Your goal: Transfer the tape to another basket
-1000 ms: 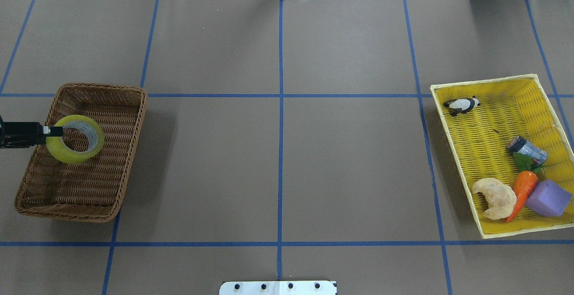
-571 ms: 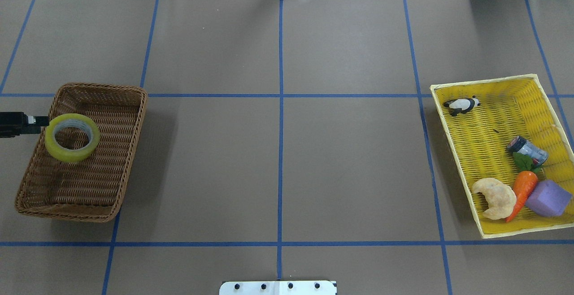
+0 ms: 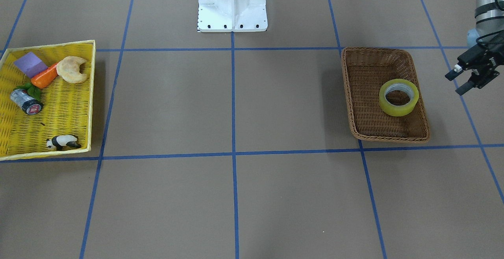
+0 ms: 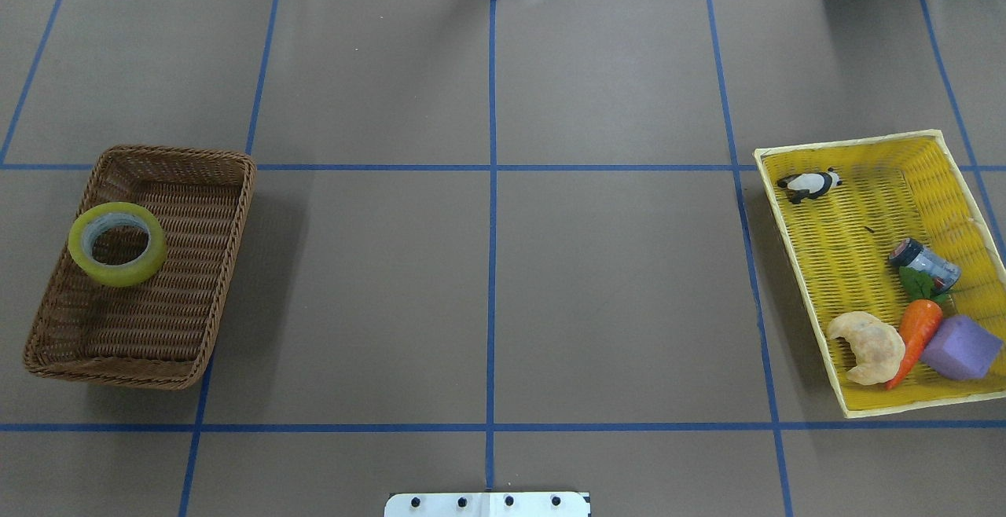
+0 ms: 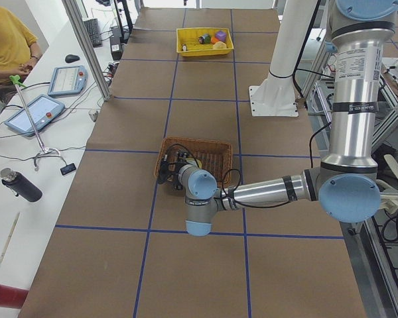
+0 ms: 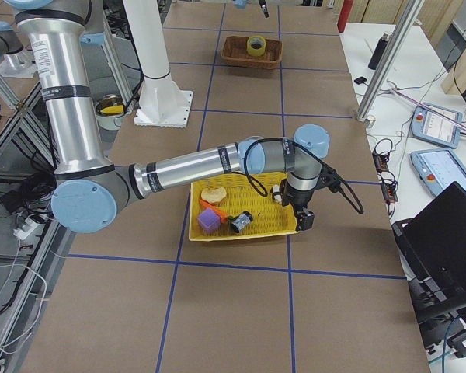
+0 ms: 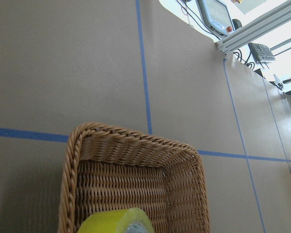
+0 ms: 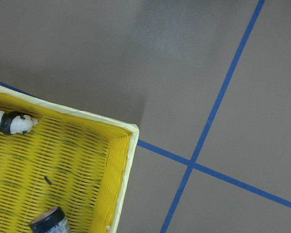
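Overhead exterior view: the bench (image 4: 613,289) is covered in brown paper, marked into a grid by blue tape lines (image 4: 492,265). The paper lies flat, with cables and equipment along its far edge.

The tape (image 4: 118,276) leans inside the brown wicker basket (image 4: 149,320), hole tilted toward the tray, at the basket's outer long wall on the robot's left side. Nothing grips it.

The left gripper (image 3: 458,82) stands off the basket's outer side, apart from it, jaws spread and empty. The right gripper (image 6: 304,224) shows only in the side view, at the outer edge of the yellow woven tray (image 4: 849,234); its jaws stand open.

The tray holds a panda figurine (image 4: 809,183), a small dark cylinder (image 4: 923,263), a carrot (image 4: 916,336), a croissant (image 4: 868,346) and a purple block (image 4: 960,348).

A white pedestal (image 3: 232,3) is bolted at the bench's robot edge.

Along a white side table are an operator in a yellow shirt (image 5: 6,43), two teach pendants (image 5: 36,114) and a black bottle (image 5: 20,185).
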Controlling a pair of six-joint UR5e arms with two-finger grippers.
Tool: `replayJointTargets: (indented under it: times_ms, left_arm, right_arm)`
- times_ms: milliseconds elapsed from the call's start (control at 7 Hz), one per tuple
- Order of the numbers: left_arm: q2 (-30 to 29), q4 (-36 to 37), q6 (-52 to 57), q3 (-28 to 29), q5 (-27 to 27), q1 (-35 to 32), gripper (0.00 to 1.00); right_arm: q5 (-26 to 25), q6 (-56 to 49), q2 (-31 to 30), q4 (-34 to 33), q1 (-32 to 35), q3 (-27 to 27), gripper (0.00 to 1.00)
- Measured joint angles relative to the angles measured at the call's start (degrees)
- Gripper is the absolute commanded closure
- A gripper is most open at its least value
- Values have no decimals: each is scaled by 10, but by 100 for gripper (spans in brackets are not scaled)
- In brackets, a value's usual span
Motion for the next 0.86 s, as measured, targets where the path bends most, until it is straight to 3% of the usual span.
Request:
replayJointTargets:
  times_ms: [286, 857]
  left_arm:
    - [-5, 115, 207, -2, 5, -62, 2]
    - [-12, 440, 603, -23, 90, -130, 2]
  right_arm:
    - [0, -1, -1, -1, 0, -1, 0]
    - [-1, -1, -16, -1, 12, -5, 0]
